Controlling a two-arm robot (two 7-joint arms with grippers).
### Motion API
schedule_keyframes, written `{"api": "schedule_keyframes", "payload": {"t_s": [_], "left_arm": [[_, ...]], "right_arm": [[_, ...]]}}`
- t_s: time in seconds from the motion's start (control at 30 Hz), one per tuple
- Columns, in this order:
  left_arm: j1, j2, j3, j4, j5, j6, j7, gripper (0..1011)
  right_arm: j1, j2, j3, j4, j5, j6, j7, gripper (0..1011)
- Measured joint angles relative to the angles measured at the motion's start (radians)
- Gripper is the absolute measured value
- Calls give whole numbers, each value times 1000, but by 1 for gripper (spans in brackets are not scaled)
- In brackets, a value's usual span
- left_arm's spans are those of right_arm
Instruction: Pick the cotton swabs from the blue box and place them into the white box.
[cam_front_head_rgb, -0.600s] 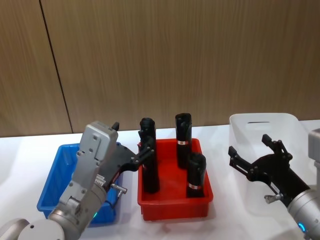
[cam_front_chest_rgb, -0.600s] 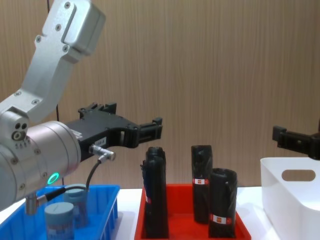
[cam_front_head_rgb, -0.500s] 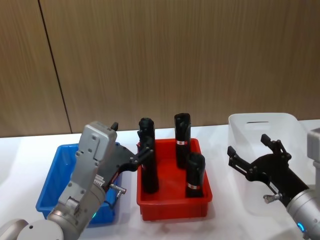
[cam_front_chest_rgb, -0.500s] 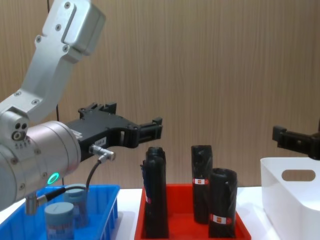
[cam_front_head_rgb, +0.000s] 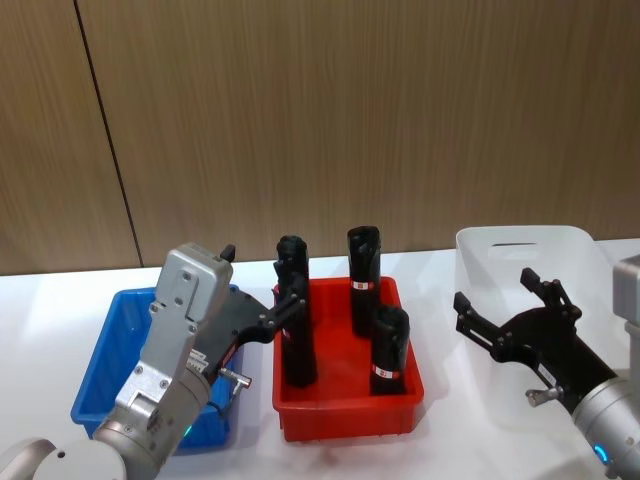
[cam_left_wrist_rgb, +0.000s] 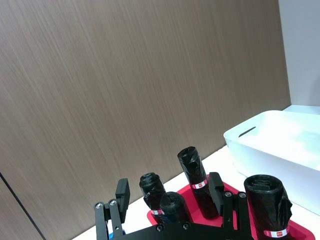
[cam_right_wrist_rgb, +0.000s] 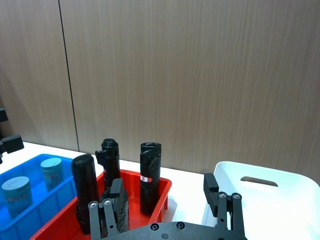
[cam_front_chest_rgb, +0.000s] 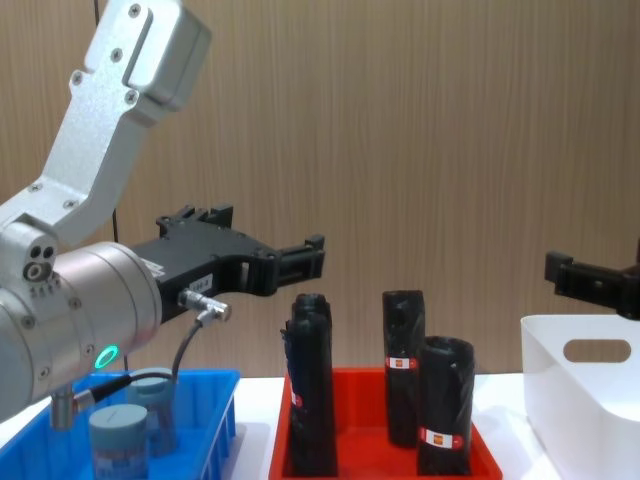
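Two cotton swabs jars (cam_front_chest_rgb: 120, 442) (cam_right_wrist_rgb: 16, 192) with grey-blue lids stand in the blue box (cam_front_head_rgb: 103, 372) at the left of the table. My left gripper (cam_front_head_rgb: 262, 282) (cam_front_chest_rgb: 268, 238) hangs open above the blue box's right edge, well above the jars, its fingertips level with the top of the nearest black roll. Nothing is between its fingers (cam_left_wrist_rgb: 121, 192). The white box (cam_front_head_rgb: 520, 250) stands at the right. My right gripper (cam_front_head_rgb: 494, 290) (cam_right_wrist_rgb: 163, 190) is open and empty, held in the air beside the white box's left wall.
A red tray (cam_front_head_rgb: 348, 412) sits between the two boxes and holds four tall black wrapped rolls (cam_front_head_rgb: 364, 262) with red-white labels. A wood-panelled wall runs close behind the table. White tabletop shows in front of the tray.
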Motion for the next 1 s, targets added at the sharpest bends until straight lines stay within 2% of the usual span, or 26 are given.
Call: {"api": "schedule_keyframes", "payload": {"t_s": [0.63,0.87,1.0], "left_arm": [[4,8,-6,0,-7,0,-2,1004],[13,28,-24,-3,-39,13,-7,1004],[24,46,-39,-9,-72,35,-8,1004]], "right_arm": [[0,0,0,0,0,0,0,1002],[0,0,0,0,0,0,0,1002],[0,0,0,0,0,0,0,1002]]}}
